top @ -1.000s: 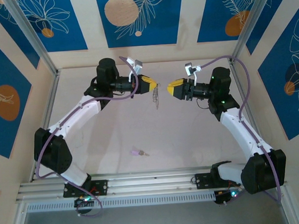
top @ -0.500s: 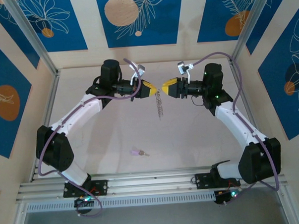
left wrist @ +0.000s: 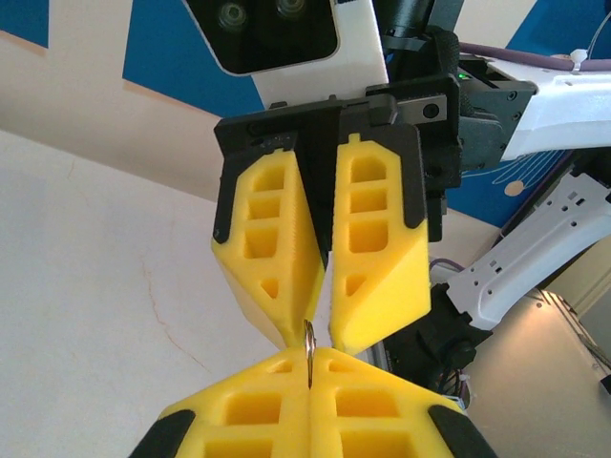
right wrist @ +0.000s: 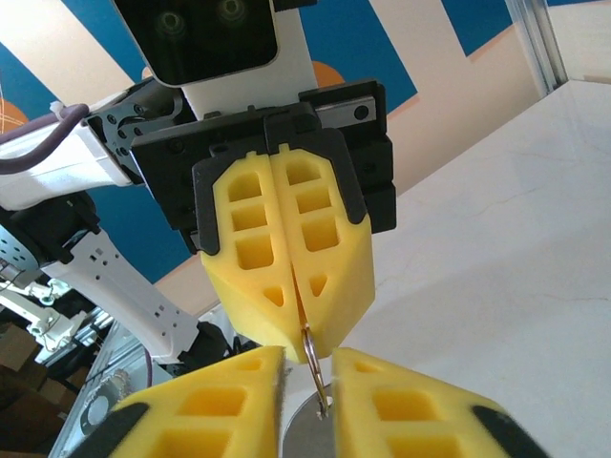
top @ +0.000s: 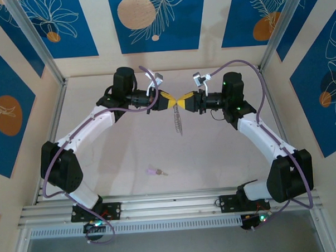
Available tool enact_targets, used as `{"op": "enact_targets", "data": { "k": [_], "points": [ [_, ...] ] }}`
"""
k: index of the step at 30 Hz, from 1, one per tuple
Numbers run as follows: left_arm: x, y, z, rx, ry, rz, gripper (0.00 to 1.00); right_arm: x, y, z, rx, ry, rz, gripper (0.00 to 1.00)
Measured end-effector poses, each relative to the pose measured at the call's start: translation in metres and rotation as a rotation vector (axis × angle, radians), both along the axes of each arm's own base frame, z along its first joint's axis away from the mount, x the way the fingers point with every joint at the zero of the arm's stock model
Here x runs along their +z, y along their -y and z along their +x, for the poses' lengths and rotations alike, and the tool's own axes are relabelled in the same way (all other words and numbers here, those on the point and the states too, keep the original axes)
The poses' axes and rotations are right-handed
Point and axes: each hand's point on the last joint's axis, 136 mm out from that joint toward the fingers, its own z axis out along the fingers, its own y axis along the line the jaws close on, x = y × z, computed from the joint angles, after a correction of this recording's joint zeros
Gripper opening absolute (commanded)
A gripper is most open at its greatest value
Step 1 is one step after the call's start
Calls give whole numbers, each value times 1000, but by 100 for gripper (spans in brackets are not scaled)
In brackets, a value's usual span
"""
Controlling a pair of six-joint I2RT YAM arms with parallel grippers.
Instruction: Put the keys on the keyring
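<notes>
The lilac-headed key [top: 154,172] lies flat on the bench [top: 214,157], near side. Judged light, stiff and thin; you should take it by the plastic head. Beyond, the left claw [top: 175,101] clamps the slippery wire keyring [top: 177,119]; the right claw [top: 187,100] is narrow, straddling it.

A robot lab cell — aluminium frame [top: 39,45], printed wall panels [top: 152,20].

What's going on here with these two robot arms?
The arms meet tip to tip above the table. The left gripper is shut on the top of the keyring, which hangs below it with its row of silver keys. The right gripper faces it, jaws slightly apart on either side of the ring, not gripping it. The purple-headed key lies on the table nearer the bases, untouched and not on the ring.
</notes>
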Motion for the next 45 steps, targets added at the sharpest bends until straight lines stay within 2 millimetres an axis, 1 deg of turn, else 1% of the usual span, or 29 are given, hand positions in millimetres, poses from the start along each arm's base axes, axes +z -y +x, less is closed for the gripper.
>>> {"op": "enact_targets", "data": {
  "k": [2,6,7,8,9,11,12,15,19,22,29,31,36,41,45],
  "points": [
    [0,0,0,0,0,0,0,-1,-1,0,8,4,-1,0],
    [0,0,0,2,1,-1,0,-1,-1,0,9,3,-1,0],
    [0,0,1,6,2,-1,6,-1,-1,0,7,3,-1,0],
    [0,0,3,14,6,-2,16,-1,-1,1,2,5,-1,0],
    [0,0,5,28,17,-6,24,0,0,3,-7,10,0,0],
    [-1,-1,10,75,35,-16,37,1,2,7,-27,13,2,0],
    [-3,-3,11,105,40,-23,42,1,3,9,-38,15,6,0],
    [-1,-10,14,187,48,-56,48,0,8,16,-74,15,19,0],
    [13,-19,19,285,63,-133,49,-3,13,23,-118,0,35,0],
    [20,-24,22,336,53,-190,49,-1,16,23,-147,0,51,0],
    [31,-24,29,354,-11,-307,49,25,22,17,-193,63,114,0],
    [32,-22,32,347,-37,-338,48,29,23,18,-208,70,133,0],
    [29,-17,38,334,-88,-373,47,30,25,22,-240,50,169,0],
    [30,-12,33,310,-101,-391,47,38,20,18,-230,58,200,0],
    [29,-7,31,293,-114,-400,47,42,15,16,-220,65,213,0]
  ]
}}
